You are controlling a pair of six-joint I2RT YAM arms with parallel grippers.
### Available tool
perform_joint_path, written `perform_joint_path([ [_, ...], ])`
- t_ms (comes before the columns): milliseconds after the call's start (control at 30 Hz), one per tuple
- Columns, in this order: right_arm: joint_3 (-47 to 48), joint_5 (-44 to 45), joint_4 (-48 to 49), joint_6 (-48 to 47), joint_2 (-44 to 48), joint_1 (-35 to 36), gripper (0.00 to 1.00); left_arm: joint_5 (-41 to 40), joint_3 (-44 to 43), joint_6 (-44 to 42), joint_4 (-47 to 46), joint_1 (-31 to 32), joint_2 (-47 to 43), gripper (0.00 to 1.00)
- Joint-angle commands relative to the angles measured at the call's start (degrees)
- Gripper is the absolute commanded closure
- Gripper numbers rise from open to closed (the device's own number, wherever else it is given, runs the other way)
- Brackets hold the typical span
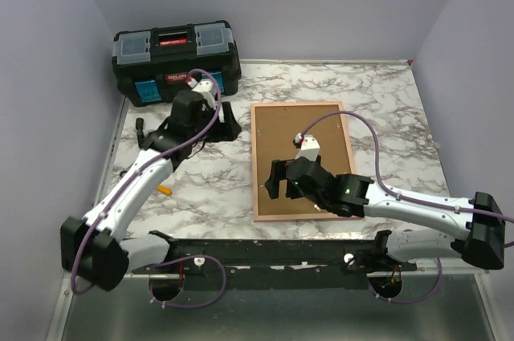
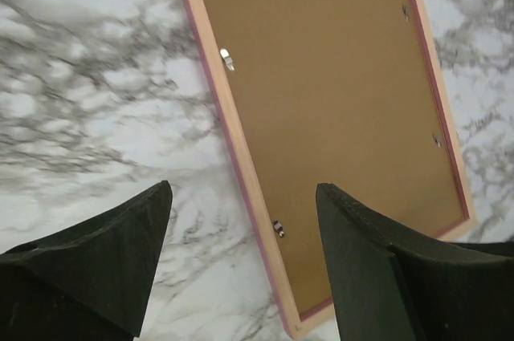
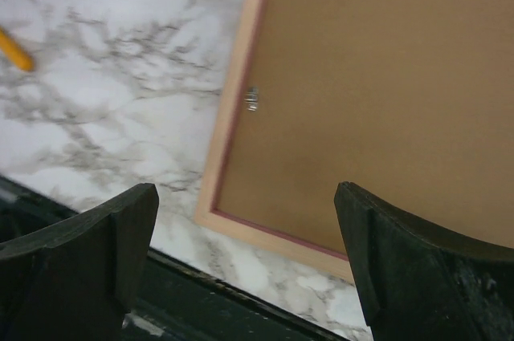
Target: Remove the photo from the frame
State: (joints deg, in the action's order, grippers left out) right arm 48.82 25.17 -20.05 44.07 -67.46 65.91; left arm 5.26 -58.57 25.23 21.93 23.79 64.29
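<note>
I reckon the frame (image 1: 255,156) sits back-up on the worktop (image 1: 385,100) so its clips (image 2: 227,58) are reachable - right tool (image 3: 245,192) and left tool (image 2: 242,187) both spread, empty.

A robot lab's test cell. Plain lilac walls (image 1: 48,76) box in a table (image 1: 385,100) on three sides, and its top is a marble-print sheet. Two arms are bolted to a black rail (image 1: 273,254) at the near edge, above a bare metal bench (image 1: 281,317), with purple cables (image 1: 365,128) looping off them. A black toolbox (image 1: 177,56) stands well behind the left gripper (image 2: 241,188), whose jaws gape. The only staged prop, a frame (image 2: 242,168), lies back up under the jaws of the right gripper (image 3: 246,188), which are wide apart too
</note>
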Motion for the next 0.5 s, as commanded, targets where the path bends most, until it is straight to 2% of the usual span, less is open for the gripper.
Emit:
perform_joint_path([
  [0,1.56,11.00,-15.12,5.54,-4.16,-0.16,0.00,19.83,-1.69,5.35,0.16,-0.66,11.12,0.25],
  [167,1.19,10.52,-16.08,8.16,-6.67,-0.23,0.00,26.48,0.07,10.07,-3.44,-0.47,20.70,0.28],
  [467,-0.56,9.12,-12.74,8.14,-4.93,-0.20,0.00,28.56,0.29,13.40,-5.27,3.31,32.18,0.35],
])
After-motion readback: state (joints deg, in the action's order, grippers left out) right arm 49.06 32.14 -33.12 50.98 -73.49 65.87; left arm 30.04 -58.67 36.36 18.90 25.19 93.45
